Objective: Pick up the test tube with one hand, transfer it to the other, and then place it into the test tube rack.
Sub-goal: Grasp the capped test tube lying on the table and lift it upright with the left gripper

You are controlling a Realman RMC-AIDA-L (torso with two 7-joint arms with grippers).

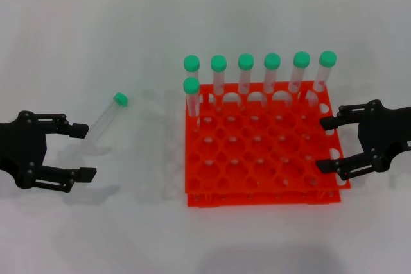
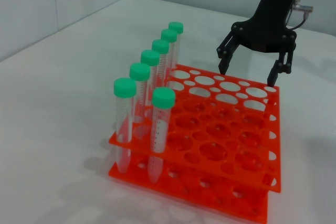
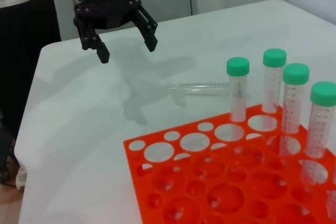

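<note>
- Lying flat on the white desk (image 1: 128, 24), the tube (image 1: 103, 123) is seen with its green cap (image 1: 120, 99) pointing away from the robot and slightly toward the rack (image 1: 263, 187); nothing is touching it.
- The left tool (image 1: 82, 152) is seen low over the desk, fingers spread apart and empty, with the tube's clear bottom end lying near its upper fingertip.
- The right tool (image 1: 327, 144) is held at the rack's right edge, fingers apart, holding nothing.
- Seven capped tubes are already standing in the rack: six in the back row, one in the next row at the left corner.
- The tube is judged light, stiff, thin-walled plastic; smooth and round, so rolling on the desk and slipping in a pinch are likely.
- The clear body is best taken at mid-length, pinched across its width, with the cap end left free for the handover.
- A light squeeze is judged enough; a hard one could pop it sideways.
- A low approach is needed, since the tube sits flush on the desk.
</note>
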